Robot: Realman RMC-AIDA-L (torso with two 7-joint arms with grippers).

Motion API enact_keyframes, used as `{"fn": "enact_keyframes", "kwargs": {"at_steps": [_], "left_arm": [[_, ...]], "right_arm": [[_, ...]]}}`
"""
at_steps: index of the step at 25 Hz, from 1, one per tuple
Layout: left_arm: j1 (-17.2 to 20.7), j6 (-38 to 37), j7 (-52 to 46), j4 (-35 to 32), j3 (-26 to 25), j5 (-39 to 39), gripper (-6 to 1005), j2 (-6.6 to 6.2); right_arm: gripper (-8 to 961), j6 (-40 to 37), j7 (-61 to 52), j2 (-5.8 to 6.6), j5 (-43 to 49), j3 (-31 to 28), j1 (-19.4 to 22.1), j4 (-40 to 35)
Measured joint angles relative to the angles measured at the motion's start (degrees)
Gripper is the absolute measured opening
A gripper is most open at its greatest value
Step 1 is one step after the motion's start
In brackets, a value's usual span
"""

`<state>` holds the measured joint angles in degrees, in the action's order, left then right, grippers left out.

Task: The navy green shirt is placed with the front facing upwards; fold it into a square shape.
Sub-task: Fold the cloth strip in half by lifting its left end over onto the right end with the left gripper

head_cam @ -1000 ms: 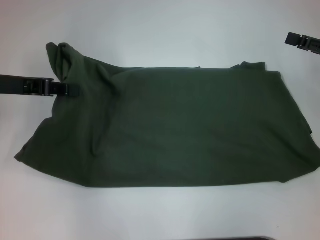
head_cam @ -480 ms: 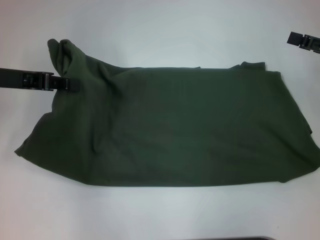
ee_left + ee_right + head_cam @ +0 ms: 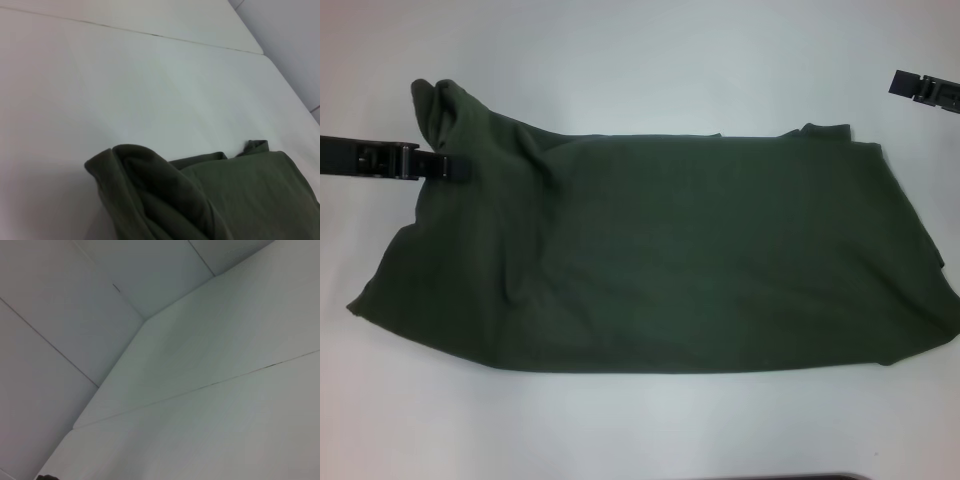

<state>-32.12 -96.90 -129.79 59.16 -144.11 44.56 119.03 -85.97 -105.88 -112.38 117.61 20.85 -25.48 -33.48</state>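
Matt green cloth shirt (image 3: 670,250), smooth white table (image 3: 620,60)

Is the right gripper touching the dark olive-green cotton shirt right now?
Apart. The head view shows the right gripper at the far right with bare white table between it and the dark olive-green cotton shirt.

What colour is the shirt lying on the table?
Plain dark olive green cotton shirt, no print showing; clearest in the head view.
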Motion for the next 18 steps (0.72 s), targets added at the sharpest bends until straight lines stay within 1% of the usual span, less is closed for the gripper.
{"fn": "enact_keyframes", "kwargs": {"at_steps": [11,16,18], "left_arm": [[-0.01,-0.26,-0.82,0.55,0.27,-0.06,88,-0.05],[-0.05,-0.27,-1.6,0.62,0.4,-0.31,88,-0.28],[-0.05,-0.3,-1.74,0.21,0.48,-0.37,88,-0.61]], "right_arm": [[924,0.02,-0.03,0.06,-0.02,0.12,-0.07,0.0],[924,0.02,-0.03,0.15,-0.02,0.49,-0.14,0.0],[924,0.02,-0.02,0.16,-0.02,0.54,-0.17,0.0]]}}
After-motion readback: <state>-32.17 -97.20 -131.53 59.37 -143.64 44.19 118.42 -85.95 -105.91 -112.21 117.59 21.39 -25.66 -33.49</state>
